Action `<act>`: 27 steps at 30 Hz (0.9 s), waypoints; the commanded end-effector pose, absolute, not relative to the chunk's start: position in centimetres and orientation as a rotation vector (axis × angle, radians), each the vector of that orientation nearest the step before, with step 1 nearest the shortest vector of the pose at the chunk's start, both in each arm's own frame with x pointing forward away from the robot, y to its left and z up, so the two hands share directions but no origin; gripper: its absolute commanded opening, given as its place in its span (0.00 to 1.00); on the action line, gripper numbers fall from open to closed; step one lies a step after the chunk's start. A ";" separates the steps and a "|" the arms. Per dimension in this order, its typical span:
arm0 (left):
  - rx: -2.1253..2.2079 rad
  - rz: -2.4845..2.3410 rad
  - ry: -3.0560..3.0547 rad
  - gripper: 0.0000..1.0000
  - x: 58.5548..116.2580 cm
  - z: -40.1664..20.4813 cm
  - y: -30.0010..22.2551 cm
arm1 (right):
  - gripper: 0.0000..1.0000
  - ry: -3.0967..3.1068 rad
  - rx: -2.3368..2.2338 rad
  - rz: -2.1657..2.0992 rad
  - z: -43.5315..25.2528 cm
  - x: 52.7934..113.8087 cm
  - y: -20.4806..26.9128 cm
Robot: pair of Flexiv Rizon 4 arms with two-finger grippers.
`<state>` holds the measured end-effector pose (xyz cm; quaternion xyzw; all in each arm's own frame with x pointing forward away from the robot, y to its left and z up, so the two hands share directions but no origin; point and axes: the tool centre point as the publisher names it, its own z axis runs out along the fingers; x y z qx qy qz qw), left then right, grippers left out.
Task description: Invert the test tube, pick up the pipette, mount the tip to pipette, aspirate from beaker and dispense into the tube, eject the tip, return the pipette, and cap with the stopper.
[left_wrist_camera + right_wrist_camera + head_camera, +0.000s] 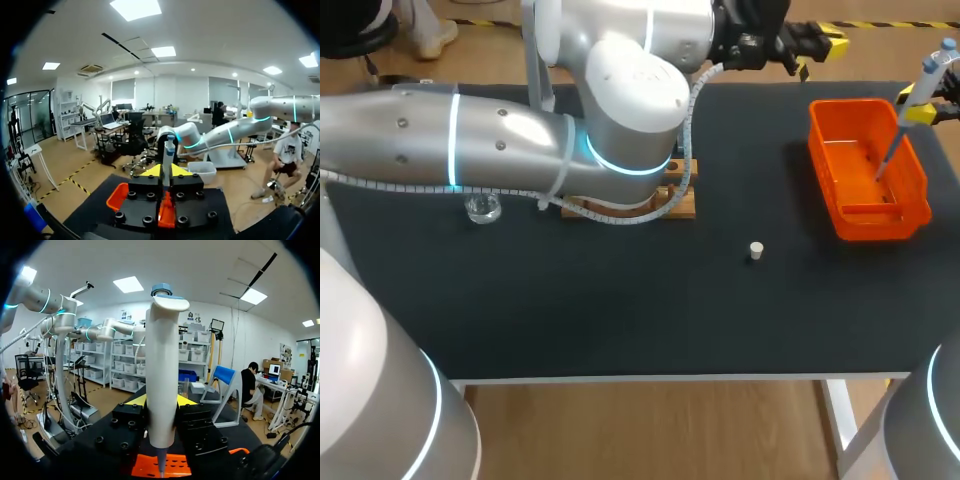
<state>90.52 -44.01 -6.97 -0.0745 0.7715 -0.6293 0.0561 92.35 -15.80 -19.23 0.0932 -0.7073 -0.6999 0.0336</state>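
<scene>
Two sides of the white, blue-capped plastic pipette are clamped by the right gripper. Its narrow end is pointed down at the perforated floor of the orange plastic bin, at two o'clock on the black table. The left gripper is seen at twelve o'clock, its fingers nearly together. The small white stopper is spotted at three o'clock and the clear glass beaker at nine.

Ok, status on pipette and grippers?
Right gripper shut on pipette, tip over orange bin. Left gripper near table's far edge. Stopper apart, mid-table.
</scene>
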 end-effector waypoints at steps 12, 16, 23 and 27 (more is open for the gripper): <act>-0.228 -1.943 2.313 0.00 90.5 -7.0 -45.1 | 0.00 -2.172 0.295 -2.149 -19.3 92.6 -16.0; -0.250 -1.954 2.301 0.00 90.3 -6.8 -46.5 | 0.00 -2.172 0.295 -2.149 -19.3 92.6 -16.0; -0.241 -1.949 2.259 0.00 90.0 -7.2 -48.4 | 0.00 -2.172 0.295 -2.149 -19.3 92.6 -16.0; -0.234 -1.949 2.238 0.00 90.3 -7.4 -50.0 | 0.00 -2.172 0.295 -2.149 -19.3 92.6 -16.0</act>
